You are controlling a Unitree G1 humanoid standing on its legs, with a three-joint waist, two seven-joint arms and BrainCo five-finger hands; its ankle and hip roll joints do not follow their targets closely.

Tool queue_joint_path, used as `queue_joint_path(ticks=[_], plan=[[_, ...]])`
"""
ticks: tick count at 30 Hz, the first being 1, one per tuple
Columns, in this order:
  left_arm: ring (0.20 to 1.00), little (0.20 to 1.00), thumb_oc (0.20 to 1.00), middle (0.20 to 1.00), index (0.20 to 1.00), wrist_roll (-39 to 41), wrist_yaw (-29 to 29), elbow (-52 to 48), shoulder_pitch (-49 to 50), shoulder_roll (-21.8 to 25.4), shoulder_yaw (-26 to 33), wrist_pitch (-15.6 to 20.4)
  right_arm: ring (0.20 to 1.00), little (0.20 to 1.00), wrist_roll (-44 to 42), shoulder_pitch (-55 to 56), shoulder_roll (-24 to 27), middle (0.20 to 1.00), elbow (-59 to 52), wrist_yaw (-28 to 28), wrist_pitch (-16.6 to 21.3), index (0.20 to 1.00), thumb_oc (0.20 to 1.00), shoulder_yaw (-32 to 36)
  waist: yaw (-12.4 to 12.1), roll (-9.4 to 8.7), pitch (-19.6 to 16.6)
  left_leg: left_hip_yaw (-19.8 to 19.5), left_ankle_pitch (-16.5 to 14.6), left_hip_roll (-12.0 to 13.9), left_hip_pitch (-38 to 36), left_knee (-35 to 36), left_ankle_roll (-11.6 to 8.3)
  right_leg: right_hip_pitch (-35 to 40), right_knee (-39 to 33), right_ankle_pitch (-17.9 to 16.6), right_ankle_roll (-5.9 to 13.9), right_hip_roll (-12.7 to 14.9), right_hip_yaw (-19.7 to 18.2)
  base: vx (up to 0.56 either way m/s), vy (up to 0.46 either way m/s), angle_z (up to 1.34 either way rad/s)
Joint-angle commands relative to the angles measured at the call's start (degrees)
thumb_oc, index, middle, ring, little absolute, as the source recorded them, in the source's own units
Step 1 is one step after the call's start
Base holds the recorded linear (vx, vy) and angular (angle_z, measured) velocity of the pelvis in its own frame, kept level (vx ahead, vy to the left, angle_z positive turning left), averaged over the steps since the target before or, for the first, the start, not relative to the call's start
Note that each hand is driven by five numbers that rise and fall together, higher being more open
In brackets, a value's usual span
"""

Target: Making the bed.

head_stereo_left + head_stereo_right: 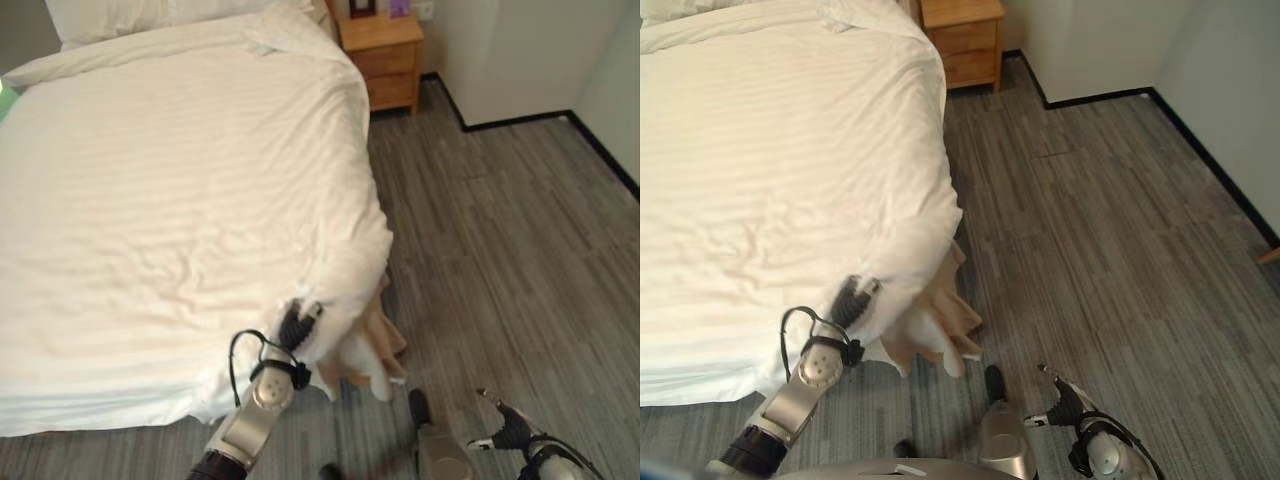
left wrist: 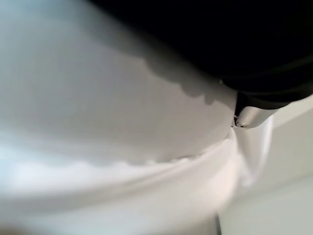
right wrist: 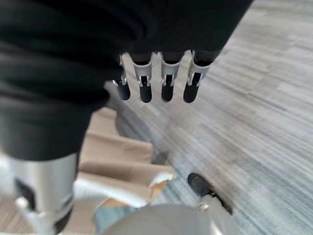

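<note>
The step in hand looks like squaring off the foot corner of the bed: the left robot hand point(image 1: 296, 325) is pushed into the white duvet point(image 1: 180, 200) at that corner, where the cloth bunches and droops over the edge. Its fingers are buried in the folds, so I cannot tell whether they grip the cloth or merely press on it. The left wrist view gives only white cloth right against the hand. Just past this hand, on its floor side, a beige underlayer point(image 1: 380, 335) hangs out below the white corner, so the corner is not yet tidy.

The right robot hand point(image 1: 1065, 400) hangs low over the grey floor point(image 1: 500, 250), well apart from the bed, its fingers point(image 3: 142, 88) relaxed and holding nothing.

The next move probably calls for drawing the bunched corner down and flat so it covers the beige layer.

Far beyond the left hand, at the head of the bed, lie a pillow point(image 1: 150, 15) and a wooden nightstand point(image 1: 385, 55) with 2 drawers, both shut; their contents cannot be seen
</note>
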State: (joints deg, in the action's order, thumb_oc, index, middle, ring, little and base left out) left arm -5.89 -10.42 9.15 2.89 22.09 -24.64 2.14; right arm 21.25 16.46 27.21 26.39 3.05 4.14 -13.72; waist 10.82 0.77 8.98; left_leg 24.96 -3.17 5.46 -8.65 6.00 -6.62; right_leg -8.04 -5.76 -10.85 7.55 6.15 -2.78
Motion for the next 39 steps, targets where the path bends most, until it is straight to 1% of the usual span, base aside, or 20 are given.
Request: queue_joint_path(ticks=[1,2,4,9,10,11,19,22,23,24,25,28,29,30,32,35,36,37,38,39], plan=[[0.583,0.583,0.583,0.583,0.583,8.6,10.4,-0.2,-1.5,0.0,-2.1,4.4,1.0,1.0,-1.5,-0.3,0.4,1.0,4.0,1.4,-1.0,1.0,1.0,-0.9,1.1,-0.44,-0.1,-0.8,1.0,-0.9,-1.2,-1.0,2.29,6.9,1.0,6.2,2.76,1.6,-2.1,-0.03,0.033,-0.24],[1.0,1.0,1.0,1.0,1.0,10.2,14.7,-0.4,-1.7,1.0,-4.7,3.9,1.0,1.0,-0.8,-1.1,0.2,1.0,7.6,1.5,-1.7,1.0,1.0,-0.9,1.3,-0.44,-0.1,-0.4,1.0,-0.9,-1.8,-1.0,2.35,7.1,1.0,6.1,2.68,1.4,-2.7,-0.01,0.055,-0.17],[1.0,1.0,1.0,1.0,1.0,10.6,17.9,-0.8,-1.7,2.0,-6.7,3.6,1.0,1.0,0.2,-2.0,-0.2,1.0,13.5,2.2,-2.6,1.0,1.0,0.0,1.8,-0.31,-0.3,0.2,0.4,-1.0,-2.8,-1.0,2.62,7.7,1.0,6.3,2.72,1.2,-3.4,0.01,0.044,-0.15],[1.0,1.0,1.0,1.0,1.0,15.8,20.1,-1.5,-2.4,1.1,-10.0,2.9,1.0,1.0,-2.2,-7.8,-3.6,1.0,34.0,6.4,-4.8,1.0,1.0,1.9,1.6,-0.25,-0.8,0.4,0.1,-1.2,-3.7,-1.0,3.02,8.6,0.8,6.5,2.66,1.3,-3.5,0.0,0.011,-0.12],[1.0,1.0,1.0,1.0,1.0,15.8,20.1,-1.5,-2.4,1.1,-10.0,2.9,1.0,1.0,-2.2,-7.8,-3.7,1.0,34.1,6.4,-4.8,1.0,1.0,1.9,1.6,-0.25,-0.9,0.5,0.1,-1.2,-3.6,-1.0,3.01,8.5,0.8,6.5,2.65,1.3,-3.5,-0.05,-0.016,0.01],[1.0,1.0,1.0,1.0,1.0,18.3,21.1,-2.2,-3.2,0.5,-11.6,2.4,1.0,1.0,-2.7,-9.8,-4.4,1.0,39.2,7.7,-5.6,1.0,1.0,2.2,1.3,-0.28,-0.9,0.3,0.1,-1.3,-3.6,-1.0,3.17,8.6,0.8,6.5,2.64,1.4,-3.4,-0.03,-0.008,-0.01],[1.0,1.0,1.0,1.0,1.0,40.8,25.4,-13.1,-6.8,0.9,-16.1,-1.3,1.0,1.0,-0.8,-13.6,-2.4,1.0,43.5,9.9,-6.7,1.0,1.0,1.8,0.4,-0.73,-0.8,0.3,0.2,-1.3,-3.6,-1.0,3.38,8.7,0.8,6.5,2.61,1.6,-3.2,-0.01,-0.002,0.0],[1.0,1.0,1.0,1.0,1.0,47.3,23.9,-19.0,-8.3,1.6,-12.0,-0.3,1.0,1.0,1.1,-13.5,-0.2,1.0,39.8,10.6,-6.5,1.0,1.0,1.4,-0.2,-1.21,-0.9,-0.2,0.1,-1.4,-3.7,-1.0,3.4,9.2,0.8,6.8,2.66,2.0,-2.6,-0.01,-0.007,0.01],[1.0,1.0,1.0,1.0,1.0,47.4,23.9,-19.1,-8.3,1.7,-11.9,-0.4,1.0,1.0,1.1,-13.6,-0.2,1.0,39.8,10.6,-6.5,1.0,1.0,1.4,-0.3,-1.25,-1.0,-0.1,0.3,-1.3,-3.5,-1.0,3.33,9.0,0.8,6.6,2.55,1.9,-2.7,-0.01,-0.021,0.07],[1.0,1.0,1.0,1.0,1.0,49.1,22.7,-20.7,-8.3,1.8,-9.1,0.5,1.0,1.0,1.6,-13.0,0.8,1.0,36.6,10.7,-6.4,1.0,1.0,1.8,-0.5,-1.46,-1.1,-0.3,0.4,-1.3,-3.5,-1.0,3.28,9.1,0.8,6.6,2.58,2.0,-2.5,-0.01,-0.03,0.1],[1.0,1.0,1.0,1.0,1.0,50.4,19.0,-22.0,-7.7,1.5,-1.4,3.3,1.0,1.0,4.1,-10.6,4.3,1.0,24.5,10.6,-6.3,1.0,1.0,2.9,-0.9,-2.0,-1.3,-0.7,0.5,-1.3,-3.4,-1.0,3.13,9.3,0.8,6.6,2.56,2.2,-1.9,0.02,-0.019,0.1],[1.0,1.0,1.0,1.0,1.0,39.3,10.3,-22.2,-6.9,4.1,16.8,8.9,1.0,1.0,7.5,-6.3,10.0,1.0,5.0,10.5,-5.9,1.0,1.0,9.8,-2.0,-2.75,-1.9,-1.5,0.3,-1.1,-3.6,-1.0,2.77,10.3,0.8,7.2,2.69,2.6,-0.7,0.04,-0.007,0.13],[1.0,1.0,1.0,1.0,1.0,38.6,7.1,-20.6,-5.9,2.8,20.5,9.7,0.598,0.598,8.2,-5.5,11.1,0.598,0.4,10.4,-6.1,0.598,0.598,12.0,-2.1,-2.76,-2.0,-1.9,0.4,-1.1,-3.6,-1.0,2.71,10.7,0.8,7.4,2.63,2.7,-0.2,0.02,-0.011,0.34],[1.0,1.0,1.0,1.0,1.0,32.0,-0.1,-16.8,-5.3,3.6,29.8,10.0,0.2,0.2,8.9,-6.1,11.9,0.2,-7.2,10.8,-6.0,0.2,0.2,15.5,-3.0,-2.85,-2.4,-2.3,0.6,-0.9,-3.3,-1.0,2.55,10.9,0.8,7.3,2.29,2.8,0.4,0.03,-0.001,0.35],[1.0,1.0,1.0,1.0,1.0,25.4,-4.8,-13.3,-3.5,4.7,36.9,10.2,0.2,0.2,8.4,-7.9,11.4,0.2,-13.5,11.3,-4.4,0.2,0.2,18.0,-4.1,-2.66,-2.5,-3.0,0.4,-0.8,-3.4,-1.0,2.52,11.5,0.8,7.9,2.06,3.0,1.2,0.03,0.005,0.2],[1.0,1.0,1.0,1.0,1.0,20.0,-9.7,-7.8,-1.9,4.2,40.9,9.1,0.2,0.2,5.4,-12.3,8.9,0.2,-17.7,11.6,-2.7,0.2,0.2,16.8,-5.7,-2.63,-2.4,-4.2,0.8,-0.9,-3.0,-1.0,2.47,12.1,0.8,8.1,1.62,3.2,2.4,0.01,-0.004,0.2],[1.0,1.0,1.0,1.0,1.0,16.7,-10.7,-6.1,-1.1,6.2,42.3,8.3,0.2,0.2,3.3,-14.0,8.2,0.2,-19.3,11.7,-2.2,0.2,0.2,16.4,-6.3,-2.45,-2.3,-4.6,0.9,-0.9,-2.9,-1.0,2.44,12.3,0.8,8.2,1.5,3.2,2.8,-0.02,-0.015,0.27],[1.0,1.0,1.0,1.0,1.0,16.7,-10.7,-6.0,-1.2,6.3,42.4,8.3,0.2,0.2,3.3,-14.1,8.1,0.2,-19.3,11.7,-2.2,0.2,0.2,16.4,-6.3,-2.59,-2.3,-4.6,1.3,-0.8,-2.7,-1.0,2.42,12.0,0.8,8.0,1.37,3.2,2.8,-0.02,-0.012,0.16],[1.0,1.0,1.0,1.0,1.0,18.6,-11.5,-4.3,-0.5,5.1,43.1,8.4,0.2,0.2,-0.5,-16.3,6.4,0.2,-19.8,11.3,-1.5,0.2,0.2,14.7,-7.1,-2.58,-2.2,-5.0,1.4,-0.8,-2.5,-1.0,2.4,12.3,0.8,8.0,1.29,3.3,3.4,-0.01,-0.007,0.3],[1.0,1.0,1.0,1.0,1.0,22.0,-12.5,-0.7,1.0,4.3,44.5,8.3,0.2,0.2,-7.6,-19.3,3.8,0.2,-20.5,10.6,-0.8,0.2,0.2,11.9,-8.4,-2.4,-2.1,-5.7,1.6,-0.8,-2.1,-1.0,2.38,12.6,0.8,8.2,1.08,3.6,4.3,0.02,0.009,0.36]])
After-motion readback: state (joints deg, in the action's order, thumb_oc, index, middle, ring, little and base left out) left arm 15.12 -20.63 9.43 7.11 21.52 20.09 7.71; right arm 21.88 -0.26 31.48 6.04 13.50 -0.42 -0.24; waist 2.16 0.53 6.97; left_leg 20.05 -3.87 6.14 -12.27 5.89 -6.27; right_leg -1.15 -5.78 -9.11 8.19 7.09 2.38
